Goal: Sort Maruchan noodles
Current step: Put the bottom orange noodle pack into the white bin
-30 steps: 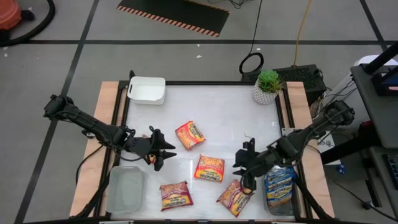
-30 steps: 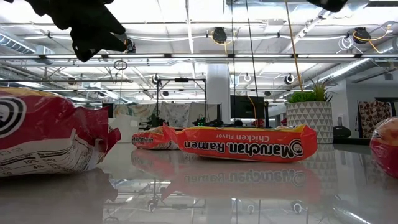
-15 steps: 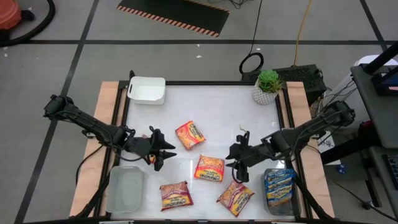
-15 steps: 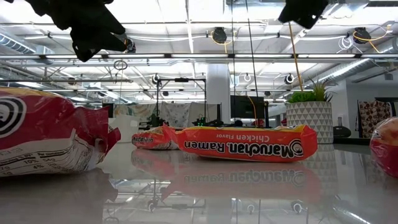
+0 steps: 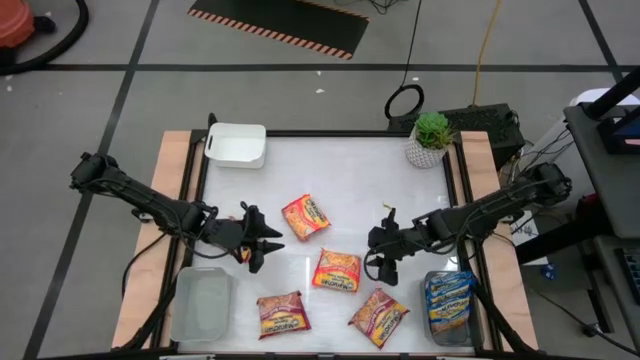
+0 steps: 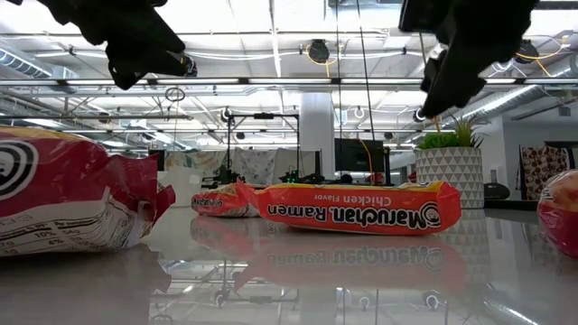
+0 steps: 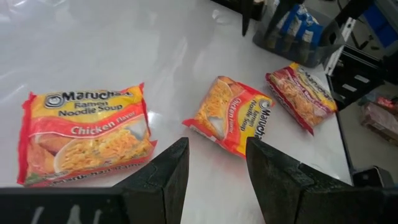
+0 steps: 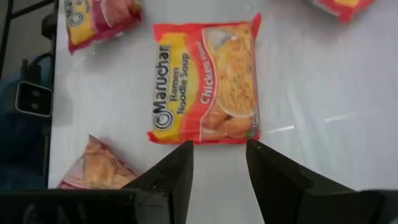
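Four orange-red packets lie loose mid-bench; the middle packet (image 5: 338, 270) sits just beside the right gripper (image 5: 383, 262), jaws narrowly parted, empty. Blue packets (image 5: 449, 298) fill the right bin (image 5: 432, 320). Left gripper (image 5: 262, 245), jaws likewise parted, hovers empty.

Low view crops a red packet (image 6: 72, 194); flavour perhaps unreadable.
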### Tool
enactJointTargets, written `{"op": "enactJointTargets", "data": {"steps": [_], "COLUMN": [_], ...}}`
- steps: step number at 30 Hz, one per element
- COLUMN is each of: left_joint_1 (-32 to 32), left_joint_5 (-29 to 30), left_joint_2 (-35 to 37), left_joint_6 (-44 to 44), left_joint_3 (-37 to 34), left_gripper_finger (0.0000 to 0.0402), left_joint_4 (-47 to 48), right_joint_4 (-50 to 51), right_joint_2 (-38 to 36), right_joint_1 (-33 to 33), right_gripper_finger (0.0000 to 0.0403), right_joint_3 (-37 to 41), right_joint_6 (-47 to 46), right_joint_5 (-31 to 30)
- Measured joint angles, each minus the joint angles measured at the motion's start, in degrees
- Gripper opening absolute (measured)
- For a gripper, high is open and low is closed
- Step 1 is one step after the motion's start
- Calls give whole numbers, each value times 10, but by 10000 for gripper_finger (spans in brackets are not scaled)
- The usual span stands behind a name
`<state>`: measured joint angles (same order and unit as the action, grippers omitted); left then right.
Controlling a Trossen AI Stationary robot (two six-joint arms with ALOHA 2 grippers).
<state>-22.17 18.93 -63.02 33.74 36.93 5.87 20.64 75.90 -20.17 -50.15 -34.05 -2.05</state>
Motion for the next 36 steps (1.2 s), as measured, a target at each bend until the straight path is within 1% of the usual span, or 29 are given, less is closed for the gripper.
{"op": "enactJointTargets", "data": {"steps": [2,4,6,10,13,22,29,32,36], "left_joint_1": [1,1,1,1,1,1,1,1,1], "left_joint_5": [10,19,22,22,22,22,22,22,22], "left_joint_2": [0,0,0,0,0,0,0,0,0], "left_joint_6": [0,0,-1,-2,-2,-5,-4,-4,-3], "left_joint_3": [0,0,0,0,0,0,0,0,0], "left_gripper_finger": [163,163,163,163,163,163,163,163,163], "left_joint_4": [0,0,0,0,-1,-1,-1,-1,-1], "right_joint_4": [-22,-50,-72,-149,-186,-192,-191,-191,-191], "right_joint_2": [0,0,0,11,27,38,38,38,39], "right_joint_1": [5,8,10,10,15,14,6,6,5], "right_gripper_finger": [143,143,143,143,143,143,144,160,198], "right_joint_3": [18,36,52,93,102,102,102,102,102], "right_joint_6": [8,21,22,26,46,120,124,124,120], "right_joint_5": [21,26,24,22,23,4,-13,-23,-27]}}
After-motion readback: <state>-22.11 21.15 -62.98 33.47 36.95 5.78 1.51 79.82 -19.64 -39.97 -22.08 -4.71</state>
